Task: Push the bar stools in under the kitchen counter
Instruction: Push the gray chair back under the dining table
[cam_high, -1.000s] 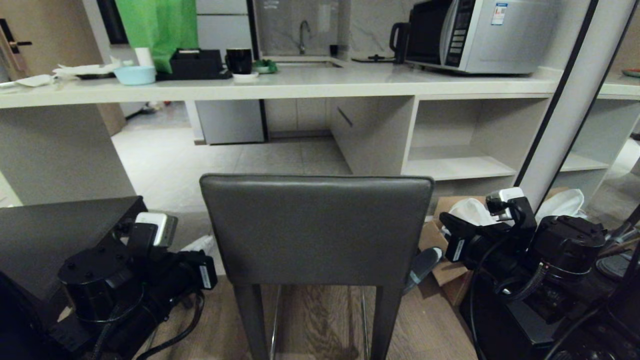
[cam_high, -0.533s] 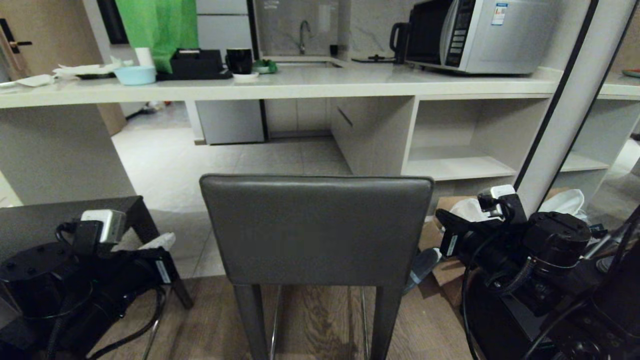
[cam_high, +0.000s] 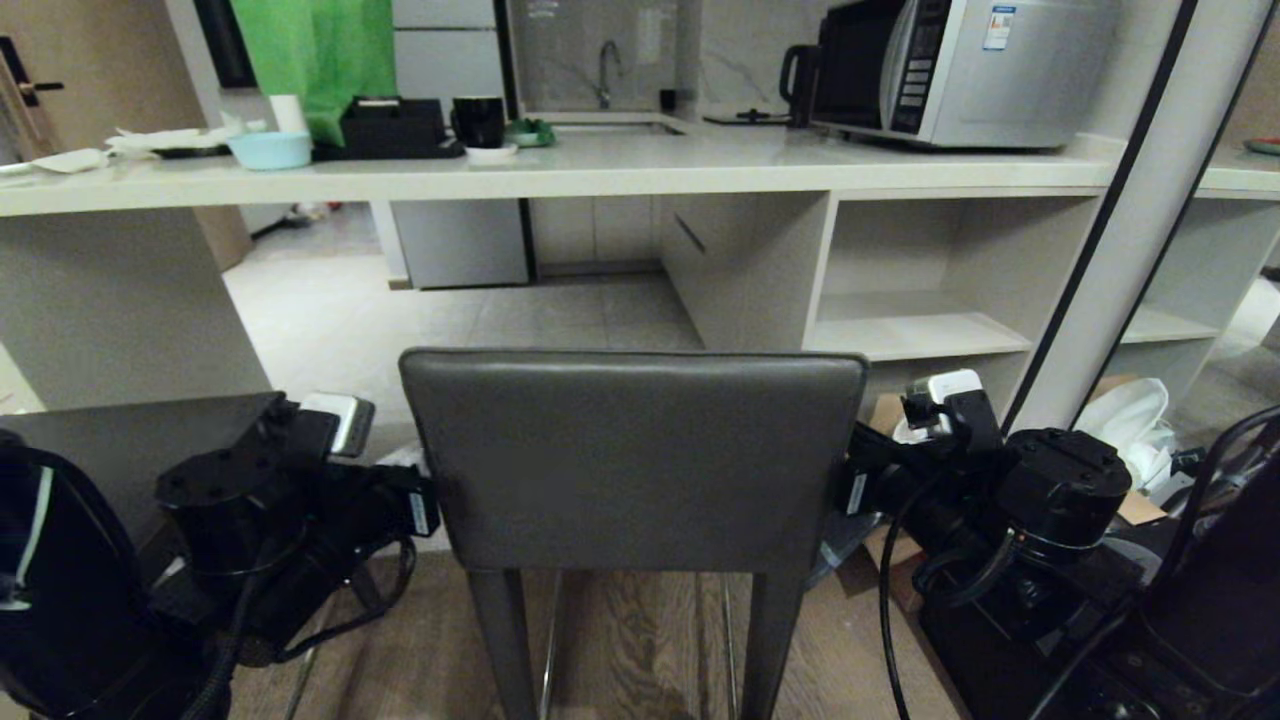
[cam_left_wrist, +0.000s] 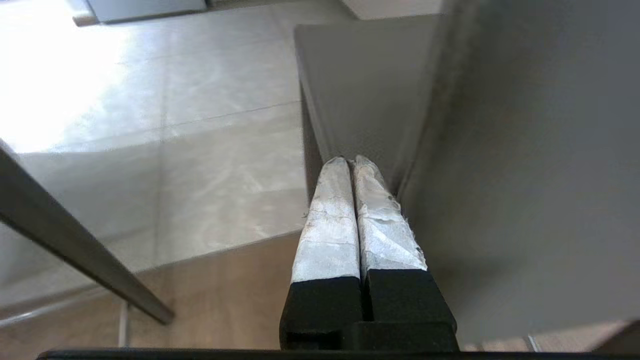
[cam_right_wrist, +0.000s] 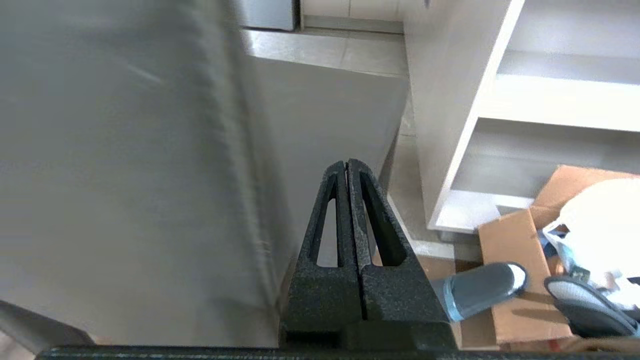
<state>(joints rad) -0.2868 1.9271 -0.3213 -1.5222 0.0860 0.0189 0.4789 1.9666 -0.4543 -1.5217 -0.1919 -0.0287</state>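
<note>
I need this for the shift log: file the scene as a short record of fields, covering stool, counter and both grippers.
stool in front: bar stool, backrest facing the robot, short of the kitchen counter, not yet under it
second stool: partly visible at the robot's left
left gripper: shut, beside the backrest's left edge
right gripper: shut, beside the backrest's right edge
knee space: open, tiled floor visible through it
floor at right: cardboard box, slippers
</note>
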